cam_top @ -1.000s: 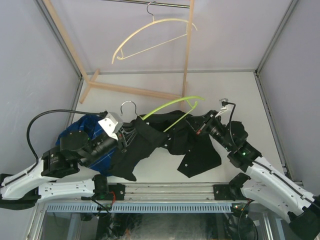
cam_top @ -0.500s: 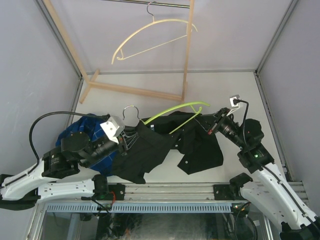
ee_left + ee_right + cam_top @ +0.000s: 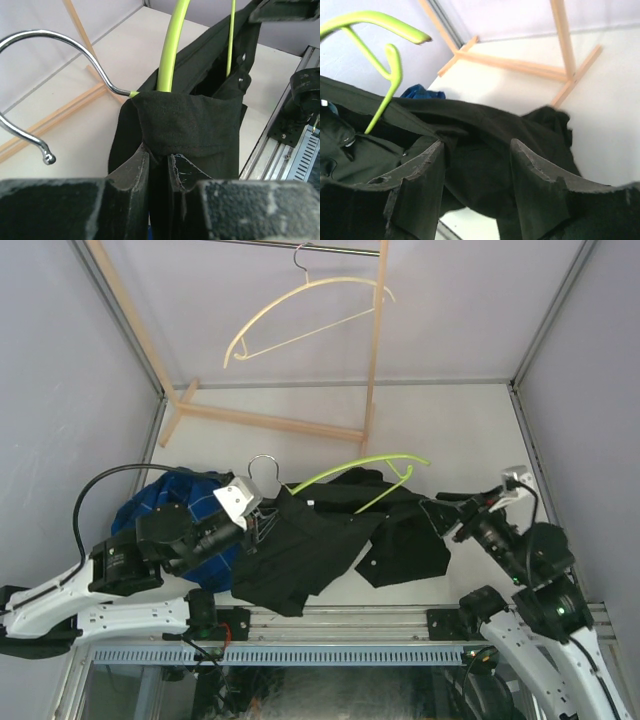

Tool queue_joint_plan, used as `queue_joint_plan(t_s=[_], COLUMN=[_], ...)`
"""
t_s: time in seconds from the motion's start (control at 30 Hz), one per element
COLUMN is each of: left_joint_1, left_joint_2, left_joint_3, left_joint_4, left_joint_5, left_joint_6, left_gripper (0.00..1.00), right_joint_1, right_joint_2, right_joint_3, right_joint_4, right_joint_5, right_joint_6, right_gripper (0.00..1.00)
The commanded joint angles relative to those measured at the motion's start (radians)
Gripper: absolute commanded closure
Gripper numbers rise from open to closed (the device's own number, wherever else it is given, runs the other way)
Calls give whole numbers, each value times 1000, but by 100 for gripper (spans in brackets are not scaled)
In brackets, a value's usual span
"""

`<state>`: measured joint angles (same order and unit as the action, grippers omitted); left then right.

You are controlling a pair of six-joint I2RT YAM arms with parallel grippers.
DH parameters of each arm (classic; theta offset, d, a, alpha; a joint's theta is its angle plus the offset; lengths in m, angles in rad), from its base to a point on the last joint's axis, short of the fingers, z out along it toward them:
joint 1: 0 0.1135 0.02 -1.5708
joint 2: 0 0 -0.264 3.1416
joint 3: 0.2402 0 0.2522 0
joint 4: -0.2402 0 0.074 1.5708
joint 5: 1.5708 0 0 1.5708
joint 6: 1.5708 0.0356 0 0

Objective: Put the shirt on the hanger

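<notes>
The black shirt (image 3: 330, 540) is draped over the lime-green hanger (image 3: 350, 467), which hangs in the air above the table. Its metal hook (image 3: 262, 464) points to the back. My left gripper (image 3: 260, 523) is shut on the shirt's fabric just below the hook; in the left wrist view the fingers (image 3: 140, 172) pinch the black cloth (image 3: 185, 125) folded over the hanger (image 3: 170, 50). My right gripper (image 3: 447, 508) stands open just right of the shirt. In the right wrist view the gripper (image 3: 477, 150) frames the shirt (image 3: 485, 125) without gripping it, and the hanger's tip (image 3: 385, 22) shows at upper left.
A blue plaid shirt (image 3: 150, 512) lies bunched behind the left arm. A cream hanger (image 3: 300, 310) hangs from the rail of a wooden rack (image 3: 270, 422) at the back. Grey walls close in both sides. A metal rail (image 3: 330, 620) runs along the near edge.
My right gripper has opened, let go of the shirt and drawn back to the right. The hanger and shirt have shifted right a little with the left gripper.
</notes>
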<state>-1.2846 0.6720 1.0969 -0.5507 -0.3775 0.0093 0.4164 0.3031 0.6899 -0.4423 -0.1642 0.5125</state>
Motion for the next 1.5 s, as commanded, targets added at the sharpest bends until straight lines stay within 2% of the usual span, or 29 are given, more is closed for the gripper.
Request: queue_joint_plan(t_s=[0.0,0.13,0.33,0.6,0.77,0.97,1.2,1.3,1.47], left_joint_1=[9,9,9,9,9,9,9,9,9], left_joint_2=[-37,-44,-63,-12,30,61,82,82,85], left_joint_3=[70,55,50,79,78,86,115,127,153], left_joint_4=[-14,-21,-4,-47,-64,-85,-130,-153,-212], left_joint_5=[-38,-73,-58,89,141,200,260,293,372], left_joint_6=[23,7,7,66,75,94,118,139,201], left_gripper=[100,100,100,100,100,100,100,100,100], right_joint_1=[-24,-24,-24,-24,-18,101,454,494,492], right_joint_2=[-42,-15,34,58,146,254,424,469,518], right_joint_3=[136,225,218,226,272,308,376,387,418], right_joint_4=[-105,-137,-129,93,132,111,-42,-66,-116], right_joint_5=[144,84,-163,-372,-517,-488,-230,-219,-278], right_joint_6=[-189,-242,-279,-371,-423,-539,-732,-751,-756], right_gripper=[49,47,44,39,39,36,35,35,39])
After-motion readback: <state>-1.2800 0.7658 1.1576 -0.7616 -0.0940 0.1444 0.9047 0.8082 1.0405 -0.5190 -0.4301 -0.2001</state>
